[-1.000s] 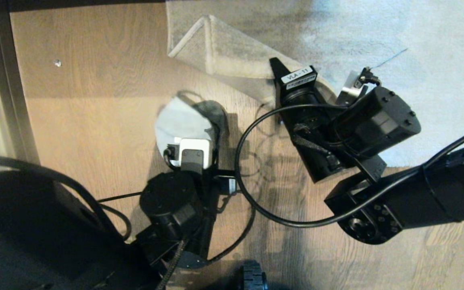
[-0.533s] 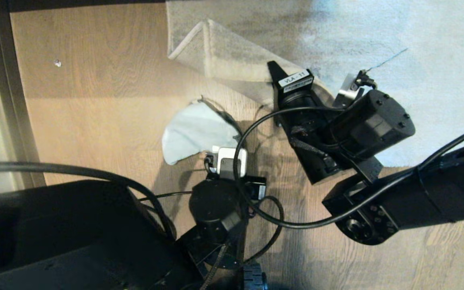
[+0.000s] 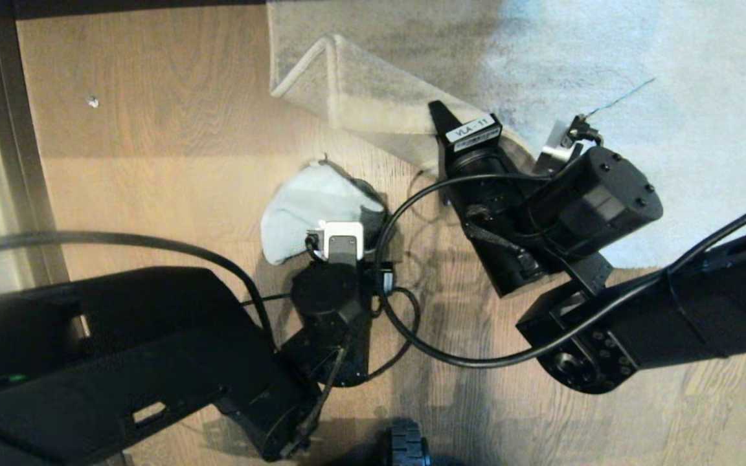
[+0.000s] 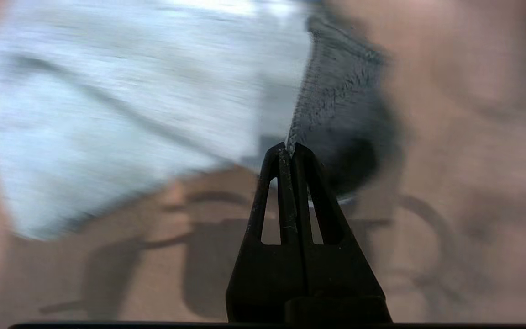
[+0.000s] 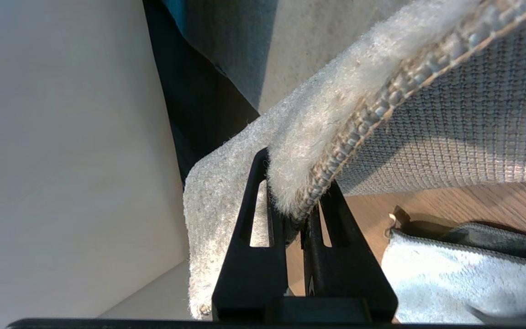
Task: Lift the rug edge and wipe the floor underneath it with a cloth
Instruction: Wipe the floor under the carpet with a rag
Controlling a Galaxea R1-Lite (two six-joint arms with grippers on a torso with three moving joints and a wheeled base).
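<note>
- Since a second ago the left arm has swung in from the lower left of the head view, and the cloth (image 3: pixel 311 210) has shifted only a little on the floor (image 3: pixel 153 162) and is still a bunched lump; the right arm and the rug fold sit almost exactly where they were.
- Right gripper (image 5: pixel 297 214) is nearly shut, its fingers pinching the rug edge (image 5: pixel 336 151) and holding it up off the planks, so the lifting part looks done.
- Left gripper (image 4: pixel 290 148) is fully closed on a thin hem of the cloth, which trails in front of it on the floor; the blur in the left wrist view suggests a wiping stroke is under way.
- Wiping seems partly done at best: the cloth lies just beside the raised fold, near the bared floor, and I cannot tell how much of that patch it has covered.
- Left to do, by my reading: finish the strokes beneath the fold, then lower the rug.
- Rug edge shows pale fluffy pile on top, a stitched braided border and a grey woven backing; the corner is folded over into a tent in the head view.
- Cloth shows a pale off-white face with a dark grey face turned up along one side.
</note>
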